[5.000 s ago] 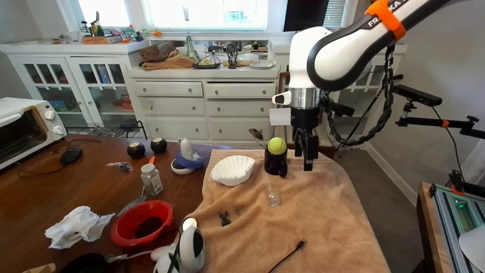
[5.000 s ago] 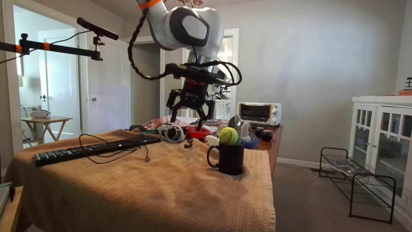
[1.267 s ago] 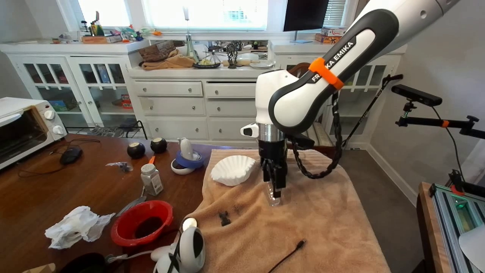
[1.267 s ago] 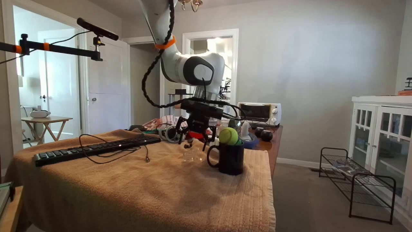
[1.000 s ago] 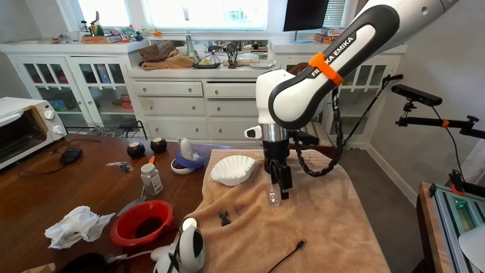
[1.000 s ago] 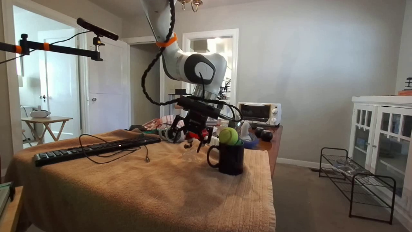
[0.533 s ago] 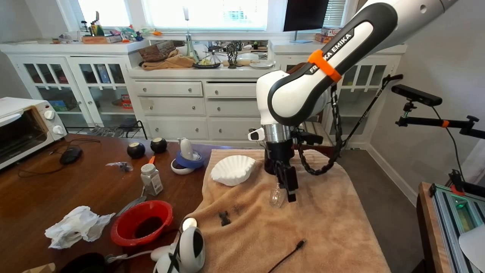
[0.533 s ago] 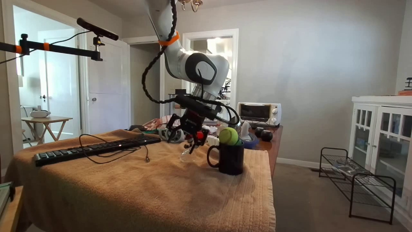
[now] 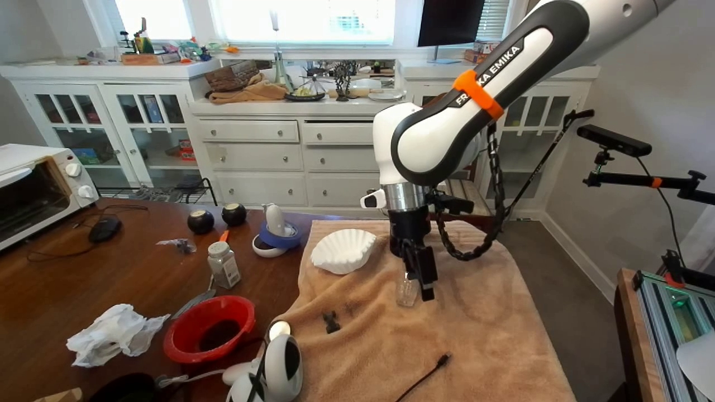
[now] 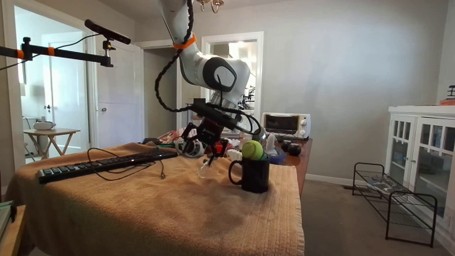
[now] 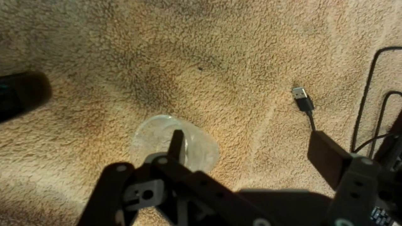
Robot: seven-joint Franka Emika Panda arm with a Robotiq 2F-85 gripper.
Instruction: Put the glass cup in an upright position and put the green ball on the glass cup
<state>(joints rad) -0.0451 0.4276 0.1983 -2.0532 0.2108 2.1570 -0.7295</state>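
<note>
The clear glass cup (image 9: 406, 293) is on the tan towel, faint, and shows tilted in an exterior view (image 10: 208, 172). In the wrist view the cup (image 11: 204, 152) has its round rim at the left. My gripper (image 11: 251, 149) is open; one dark finger overlaps the cup's mouth, and I cannot tell whether it is inside or in front. In an exterior view my gripper (image 10: 199, 153) leans sideways, one fingertip low at the cup. The green ball (image 10: 252, 150) sits on top of the black mug (image 10: 256, 176); both are mostly hidden behind the arm in the exterior view facing the window.
A white fluted bowl (image 9: 343, 251) stands beside the mug. A small black object (image 9: 330, 322) and a cable plug (image 9: 443, 360) lie on the towel (image 9: 475, 335). A keyboard (image 10: 106, 165), a red bowl (image 9: 209, 329) and a white controller (image 9: 282, 363) are around.
Over five seconds my gripper has come down to the glass cup and leaned over. The cup has shifted and turned slightly. The ball and mug have not moved.
</note>
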